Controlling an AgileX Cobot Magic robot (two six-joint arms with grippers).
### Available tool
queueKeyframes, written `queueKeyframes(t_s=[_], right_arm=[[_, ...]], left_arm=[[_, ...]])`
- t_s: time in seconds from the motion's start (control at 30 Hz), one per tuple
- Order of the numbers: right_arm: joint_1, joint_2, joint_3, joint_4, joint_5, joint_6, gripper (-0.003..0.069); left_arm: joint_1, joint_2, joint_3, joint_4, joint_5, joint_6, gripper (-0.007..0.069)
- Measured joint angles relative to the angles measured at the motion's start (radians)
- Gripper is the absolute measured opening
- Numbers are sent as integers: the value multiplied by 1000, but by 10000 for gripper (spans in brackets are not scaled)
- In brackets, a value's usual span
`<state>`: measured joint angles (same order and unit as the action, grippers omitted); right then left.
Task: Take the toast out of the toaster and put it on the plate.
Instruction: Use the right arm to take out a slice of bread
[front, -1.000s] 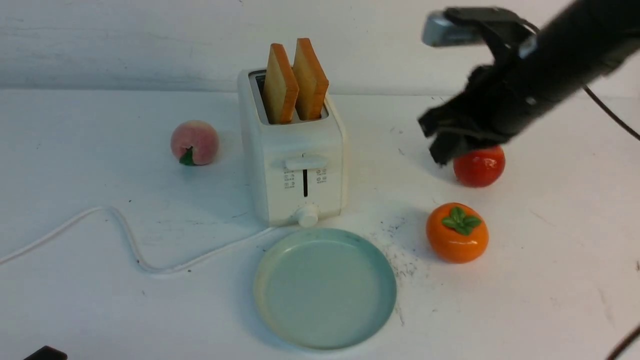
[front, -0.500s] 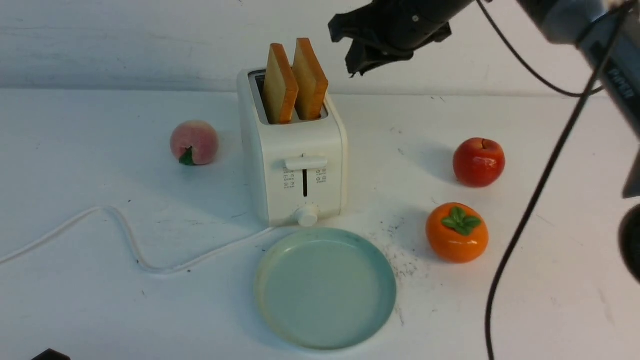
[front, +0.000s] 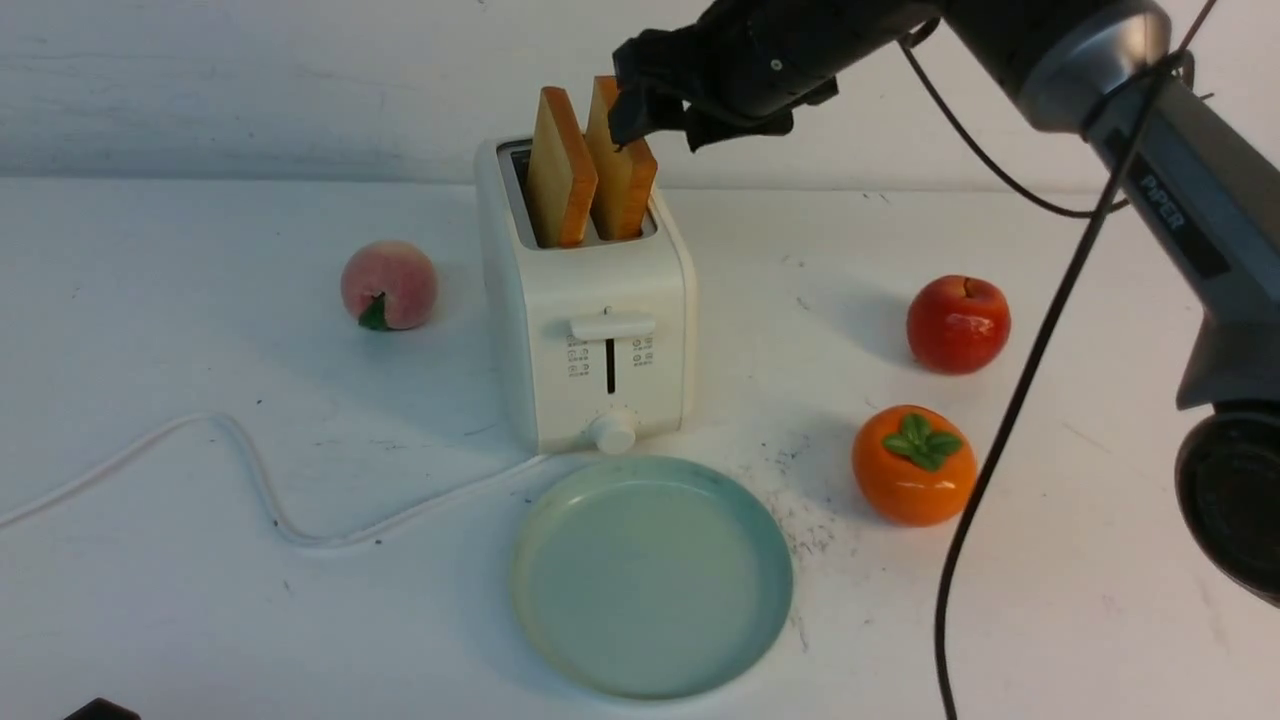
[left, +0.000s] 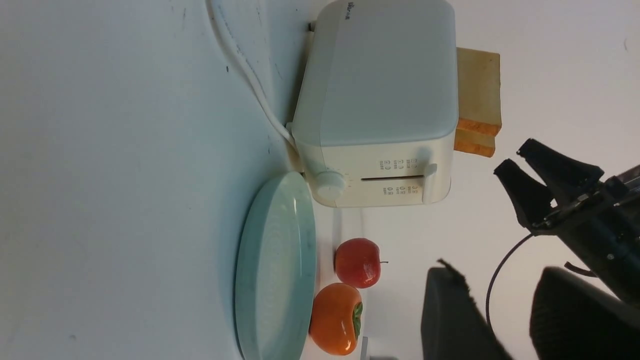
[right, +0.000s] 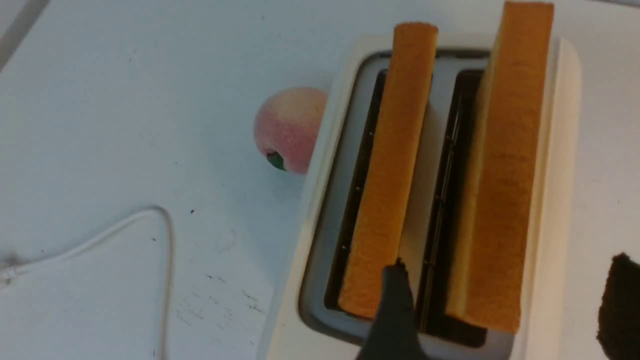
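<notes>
Peach (front: 389, 285) at left; apple (front: 958, 324) behind persimmon (front: 914, 465) at right

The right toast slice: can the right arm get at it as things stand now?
Probably yes. The right hand is open above the toaster, one finger between the two slices, the other beyond the right slice. The slice stands well out of its slot and nothing blocks it.
</notes>
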<state>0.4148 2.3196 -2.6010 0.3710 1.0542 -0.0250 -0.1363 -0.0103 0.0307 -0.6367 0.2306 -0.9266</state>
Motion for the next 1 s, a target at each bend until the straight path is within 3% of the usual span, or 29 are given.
queueKeyframes(t_s=[0.3, 0.43, 0.57, 0.6, 0.63, 0.7, 0.73, 1.0], right_arm=[[9, 71, -2, 11, -36, -3, 485], [9, 94, -2, 10, -58, -6, 441], [9, 97, -2, 7, -71, -6, 344], [9, 97, -2, 2, -85, -6, 270], [9, 97, -2, 1, -87, -6, 260], [9, 97, -2, -14, -98, -6, 138], [9, 93, -2, -17, -97, -6, 115], [11, -60, -1, -97, -61, -6, 113]], left_arm=[[0, 0, 0, 1, 1, 0, 238], [0, 0, 0, 9, 3, 0, 238], [0, 0, 0, 11, 2, 0, 238], [0, 0, 0, 11, 2, 0, 238], [0, 0, 0, 11, 2, 0, 238], [0, 0, 0, 12, 2, 0, 238], [0, 0, 0, 13, 2, 0, 238], [0, 0, 0, 4, 3, 0, 237]])
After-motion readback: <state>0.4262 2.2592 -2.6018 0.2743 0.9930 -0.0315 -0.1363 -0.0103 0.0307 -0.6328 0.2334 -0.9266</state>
